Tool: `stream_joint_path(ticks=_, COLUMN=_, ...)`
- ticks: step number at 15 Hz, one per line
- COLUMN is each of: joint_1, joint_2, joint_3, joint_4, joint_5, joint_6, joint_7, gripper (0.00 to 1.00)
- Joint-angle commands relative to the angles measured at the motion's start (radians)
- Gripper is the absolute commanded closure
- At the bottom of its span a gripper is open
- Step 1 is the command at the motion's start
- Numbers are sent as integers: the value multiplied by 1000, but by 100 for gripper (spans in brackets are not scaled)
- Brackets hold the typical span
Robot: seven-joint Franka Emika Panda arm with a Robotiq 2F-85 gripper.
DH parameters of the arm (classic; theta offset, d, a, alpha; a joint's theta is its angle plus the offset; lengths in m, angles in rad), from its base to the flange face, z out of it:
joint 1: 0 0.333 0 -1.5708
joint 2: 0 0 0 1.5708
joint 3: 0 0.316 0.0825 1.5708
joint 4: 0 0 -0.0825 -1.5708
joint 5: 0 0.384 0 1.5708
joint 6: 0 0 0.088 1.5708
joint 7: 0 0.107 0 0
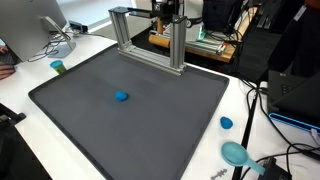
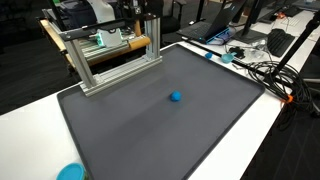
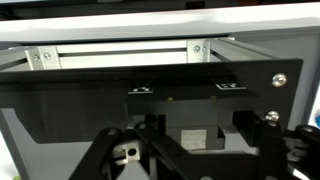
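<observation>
- Your hand (image 3: 190,160) shows in the wrist view, low in the picture, with one finger (image 3: 112,150) well apart from the other.
- The jaws stand partly open; the dark clutter between them is too murky to tell whether they have hold of anything.
- Right in front of your hand is a black panel (image 3: 150,85) with screws, and above it runs a rail of the aluminium frame (image 3: 120,50).
- In both exterior views the aluminium frame (image 1: 180,45) (image 2: 120,68) stands upright at the far edge of the dark mat (image 1: 150,125) (image 2: 150,135).
- Your arm (image 1: 168,8) shows as a dark shape at the top of the frame, near one post.
- A small blue ball (image 1: 121,97) (image 2: 176,97) lies alone on the mat, well apart from the frame and from your hand.
- The mat lies on a white surface (image 1: 20,92) (image 2: 30,130).
- Off the mat, a blue lump (image 1: 226,123) and a teal round piece (image 1: 235,153) lie on the surface near one corner.
- A blue-topped piece (image 1: 58,67) sits near another corner.
- Cables (image 2: 270,75) trail along one side of the surface.
</observation>
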Motion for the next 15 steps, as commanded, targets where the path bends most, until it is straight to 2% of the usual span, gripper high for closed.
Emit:
stream_joint_path(ticks=1, joint_1=6, joint_2=-25, joint_3=-2, joint_4=-38, joint_5=10, joint_6=26, joint_7=15, gripper=40)
stream_joint_path(ticks=2, joint_1=6, joint_2=-19, joint_3=-2, joint_4=-38, joint_5=9, joint_6=34, joint_7=16, gripper=49)
stream_joint_path(ticks=3, joint_1=3, joint_2=-15, joint_3=-2, joint_4=-37, joint_5=7, joint_6=37, joint_7=17, gripper=51)
stream_joint_path(ticks=4, joint_1=4, joint_2=-13, joint_3=-1, joint_4=-36, joint_5=6, joint_6=36, joint_7=16, gripper=65)
stream_joint_path(ticks=5, joint_1=-1, joint_2=-12, joint_3=-2, joint_4=-34, joint_5=0, joint_6=34, joint_7=18, gripper=71)
stream_joint_path(ticks=7, joint_1=-4, joint_2=-10, joint_3=0, joint_4=-25, joint_5=-3, joint_6=25, joint_7=23, gripper=72)
stream_joint_path(ticks=13, joint_1=31, joint_2=7, joint_3=-43, joint_4=16, joint_5=45, joint_6=-30, joint_7=-60, gripper=72)
stream_joint_path(ticks=14, joint_1=32, joint_2=6, joint_3=-47, joint_4=15, joint_5=44, joint_6=-31, joint_7=-72, gripper=39)
stream_joint_path(ticks=15, joint_1=34, joint_2=3, joint_3=-53, joint_4=8, joint_5=47, joint_6=-21, joint_7=-82, gripper=43)
